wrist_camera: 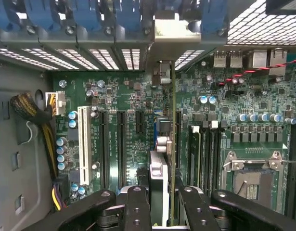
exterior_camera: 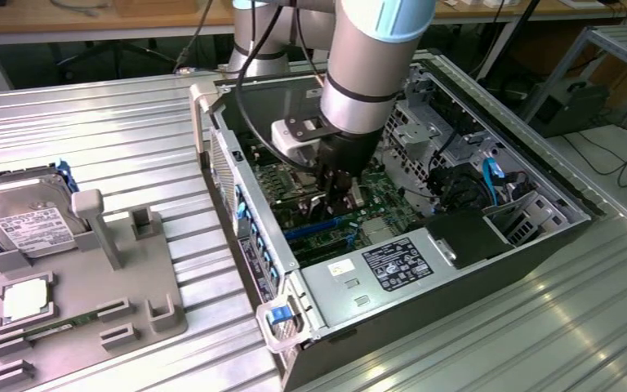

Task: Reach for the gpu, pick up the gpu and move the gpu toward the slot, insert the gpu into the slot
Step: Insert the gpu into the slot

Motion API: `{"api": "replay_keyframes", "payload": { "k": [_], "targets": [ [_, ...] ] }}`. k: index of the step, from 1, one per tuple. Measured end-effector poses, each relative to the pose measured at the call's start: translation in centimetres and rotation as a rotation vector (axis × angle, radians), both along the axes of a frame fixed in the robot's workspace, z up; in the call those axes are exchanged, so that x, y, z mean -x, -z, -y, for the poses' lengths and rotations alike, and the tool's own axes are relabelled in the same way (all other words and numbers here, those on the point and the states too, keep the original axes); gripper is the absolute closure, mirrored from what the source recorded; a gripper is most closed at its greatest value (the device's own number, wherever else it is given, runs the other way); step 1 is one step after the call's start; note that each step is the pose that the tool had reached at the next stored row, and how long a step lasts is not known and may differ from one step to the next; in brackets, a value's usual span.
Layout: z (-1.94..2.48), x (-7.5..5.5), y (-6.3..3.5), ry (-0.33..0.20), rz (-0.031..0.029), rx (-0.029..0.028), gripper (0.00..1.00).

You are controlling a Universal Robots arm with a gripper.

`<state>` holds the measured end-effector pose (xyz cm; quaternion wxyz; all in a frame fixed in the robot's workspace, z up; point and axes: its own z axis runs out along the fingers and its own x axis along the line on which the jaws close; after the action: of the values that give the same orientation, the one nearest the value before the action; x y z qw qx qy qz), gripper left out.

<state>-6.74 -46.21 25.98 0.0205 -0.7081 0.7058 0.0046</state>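
Aluminium ribbed tabletop (exterior_camera: 107, 122) carries an open computer case (exterior_camera: 531, 175) lying on its side, so the green motherboard (wrist_camera: 133, 91) inside faces up and can be reached from above. Beside the case, toward the exterior view's left, a grey moulded parts holder (exterior_camera: 128, 278) props a boxy silver hard drive (exterior_camera: 25, 220) and cradles a small square processor chip (exterior_camera: 27, 298); its card groove holds a thin green card. Over the motherboard the arm points straight down, a posture that suits pushing a card edge-first into a connector. The gripper (wrist_camera: 162, 192) pinches the gpu (wrist_camera: 173, 144) between its black fingers (wrist_camera: 136, 207), holding the thin green-brown card on edge, its silver bracket (wrist_camera: 179, 36) up against the case's perforated rear wall. The card hangs just above the motherboard among the long narrow card connectors; the slot (exterior_camera: 316, 226), blue plastic, lies directly beneath the gripper.
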Motion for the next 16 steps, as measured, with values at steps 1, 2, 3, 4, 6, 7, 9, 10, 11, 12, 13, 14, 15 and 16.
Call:
{"api": "replay_keyframes", "payload": {
  "k": [1, 2, 3, 4, 6, 7, 9, 10, 11, 12, 13, 14, 15, 16],
  "targets": [
    [0.00, 0.1, 0.05, 0.000, 0.0000, 0.0001, 0.72],
    [0.00, 0.1, 0.09, 0.000, -0.0001, 0.0001, 0.72],
    [-0.01, 0.2, 0.16, 0.000, 0.0000, -0.0002, 0.72],
    [0.00, 0.3, 0.22, 0.000, -0.0001, -0.0001, 0.72],
    [-0.01, 0.4, 0.41, 0.000, 0.0000, -0.0004, 0.72],
    [0.00, 0.4, 0.58, 0.000, -0.0001, -0.0005, 0.72],
    [-0.01, 0.4, 0.88, 0.000, -0.0001, -0.0023, 0.72],
    [-0.01, 0.5, 0.99, 0.000, 0.0000, -0.0033, 0.72],
    [-0.01, 0.5, 1.08, 0.000, -0.0001, -0.0044, 0.72],
    [0.00, 0.5, 1.19, 0.000, -0.0001, -0.0056, 0.72],
    [-0.01, 0.5, 1.32, 0.000, 0.0000, -0.0065, 0.72],
    [-0.01, 0.5, 1.44, 0.000, 0.0000, -0.0075, 0.72],
    [0.00, 0.5, 1.46, 0.000, 0.0000, -0.0077, 0.72],
    [0.00, 0.5, 1.45, 0.000, 0.0000, -0.0077, 0.72]
  ]
}}
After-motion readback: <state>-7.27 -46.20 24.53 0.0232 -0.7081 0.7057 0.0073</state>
